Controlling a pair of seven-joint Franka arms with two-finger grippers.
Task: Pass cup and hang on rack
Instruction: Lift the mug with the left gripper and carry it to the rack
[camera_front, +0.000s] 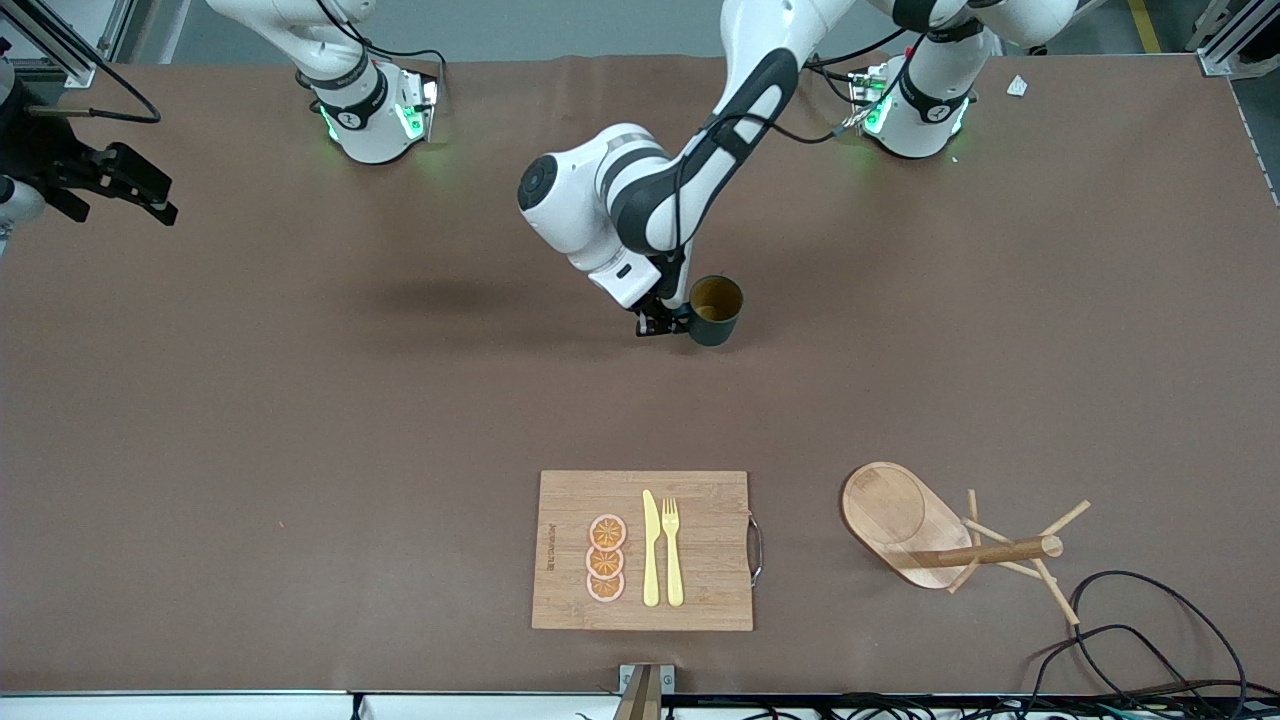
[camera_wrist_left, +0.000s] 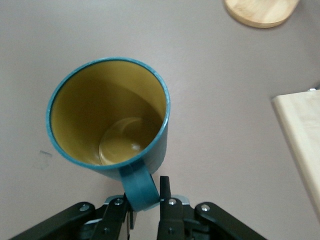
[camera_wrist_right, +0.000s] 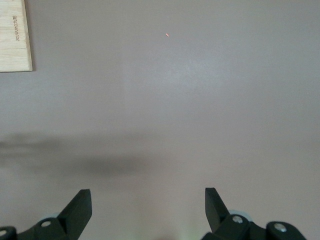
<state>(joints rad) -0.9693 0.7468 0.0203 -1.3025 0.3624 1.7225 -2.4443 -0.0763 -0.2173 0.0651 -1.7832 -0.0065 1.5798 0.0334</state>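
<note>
Cup (camera_front: 716, 310) upright mid-worktop (camera_front: 300, 400), handle clamped in left gripper (camera_front: 662, 322); right gripper (camera_wrist_right: 148, 207) waits, fingers apart, over its end; rack (camera_front: 940, 530) stands upright beside cutting board (camera_front: 643, 550)

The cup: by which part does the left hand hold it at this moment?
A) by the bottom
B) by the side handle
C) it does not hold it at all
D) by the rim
B: in the left wrist view the left hand is shut on the teal side handle of the cup, which stands upright with its yellowish inside showing; the front view also shows the hand beside the cup, not over its rim.
</note>
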